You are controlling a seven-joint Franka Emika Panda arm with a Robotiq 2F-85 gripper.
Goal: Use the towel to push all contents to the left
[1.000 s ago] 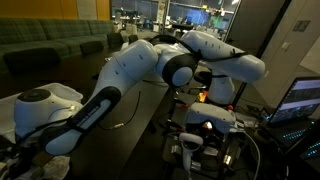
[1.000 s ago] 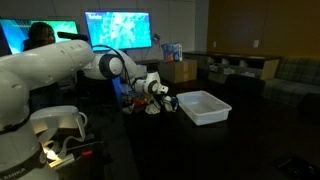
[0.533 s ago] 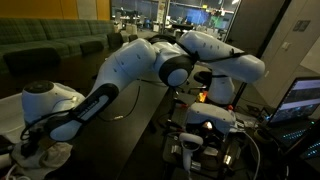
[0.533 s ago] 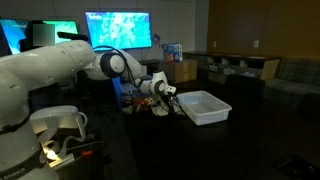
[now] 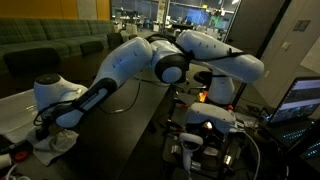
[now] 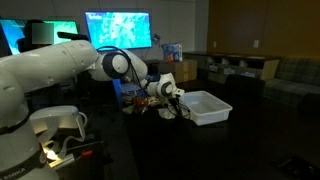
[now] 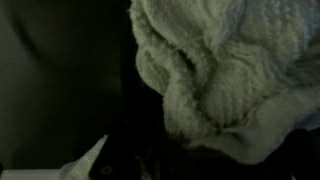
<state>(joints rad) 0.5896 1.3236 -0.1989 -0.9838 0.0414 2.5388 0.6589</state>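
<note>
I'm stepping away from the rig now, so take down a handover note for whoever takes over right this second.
Gripper: jaws shut on the towel, low beside the white bin.
Contents: small colourful pieces beyond the gripper, too dim to count.
Done: towel grasped.
Left: sweep all the pieces to the left. How far that has got cannot be judged from these views.

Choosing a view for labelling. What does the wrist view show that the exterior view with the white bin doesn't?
Wrist only: the towel close up, knit weave and folds. Exterior only: the white bin, the arm, the tool beside the bin, the colourful contents, wall screens. Both: the dark tabletop; the pale patch under the tool there is probably the same towel.
</note>
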